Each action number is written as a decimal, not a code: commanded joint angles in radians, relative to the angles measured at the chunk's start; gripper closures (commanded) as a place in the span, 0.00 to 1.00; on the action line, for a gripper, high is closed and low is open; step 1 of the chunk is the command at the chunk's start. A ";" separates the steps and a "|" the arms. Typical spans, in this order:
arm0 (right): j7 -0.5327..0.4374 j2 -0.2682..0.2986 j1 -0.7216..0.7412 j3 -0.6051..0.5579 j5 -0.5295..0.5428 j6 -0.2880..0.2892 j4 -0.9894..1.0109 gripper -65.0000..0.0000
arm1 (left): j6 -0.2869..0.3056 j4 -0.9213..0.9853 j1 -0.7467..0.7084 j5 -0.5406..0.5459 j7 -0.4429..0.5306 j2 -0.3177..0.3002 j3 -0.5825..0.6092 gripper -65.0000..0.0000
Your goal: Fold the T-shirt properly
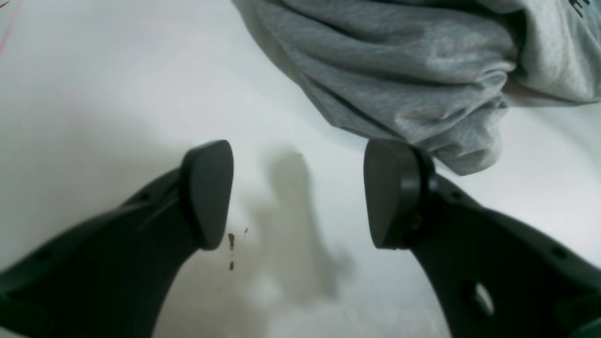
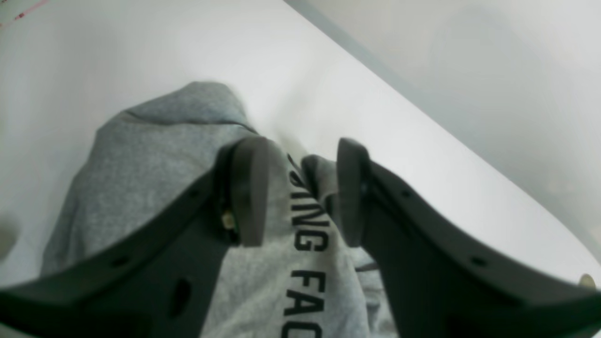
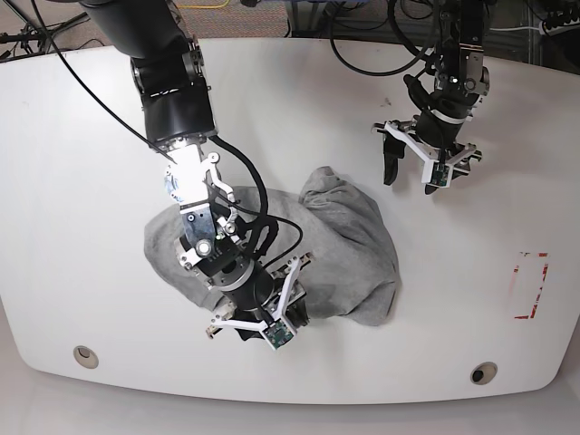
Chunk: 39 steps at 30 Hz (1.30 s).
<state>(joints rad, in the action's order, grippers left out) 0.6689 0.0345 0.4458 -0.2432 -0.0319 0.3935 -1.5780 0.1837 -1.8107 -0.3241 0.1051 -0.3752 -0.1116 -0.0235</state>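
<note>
Crumpled on the white bench [image 3: 82,136]: the T-shirt [image 3: 353,245]. Right end effector [image 2: 298,192] well above the lettering, jaws apart; left end effector [image 1: 298,195] apart, empty, beside the hem. Best next: pinch one edge only, spread flat before folding.

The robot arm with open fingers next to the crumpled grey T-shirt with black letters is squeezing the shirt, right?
No. That left gripper holds nothing: the left wrist view shows bare white table between its open fingers. The crumpled grey T-shirt with black letters lies beside it.
</note>
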 commanded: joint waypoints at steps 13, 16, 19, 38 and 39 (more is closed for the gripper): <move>-0.149 0.024 0.012 0.142 -0.003 -0.016 0.075 0.30 | 0.001 -0.017 0.012 0.010 0.021 -0.007 -0.003 0.38; -0.168 0.029 0.023 0.170 -0.002 -0.017 0.134 0.28 | 0.001 -0.018 0.012 0.010 0.019 -0.007 -0.002 0.38; -0.178 0.031 0.033 0.190 -0.001 -0.017 0.176 0.28 | -0.001 -0.018 0.014 0.011 0.018 -0.005 0.001 0.38; -0.276 -0.013 0.089 0.190 0.007 -0.014 0.450 0.27 | -0.002 -0.020 0.008 0.007 0.020 -0.007 -0.001 0.37; -0.285 -0.014 0.092 0.188 0.007 -0.014 0.462 0.27 | -0.003 -0.021 0.008 0.007 0.019 -0.007 -0.001 0.37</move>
<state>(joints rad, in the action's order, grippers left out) 0.4324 0.0238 0.4946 -0.0540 -0.0376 0.3748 -1.1179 0.1829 -1.8099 -0.3187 0.1055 -0.3801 -0.1120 -0.0235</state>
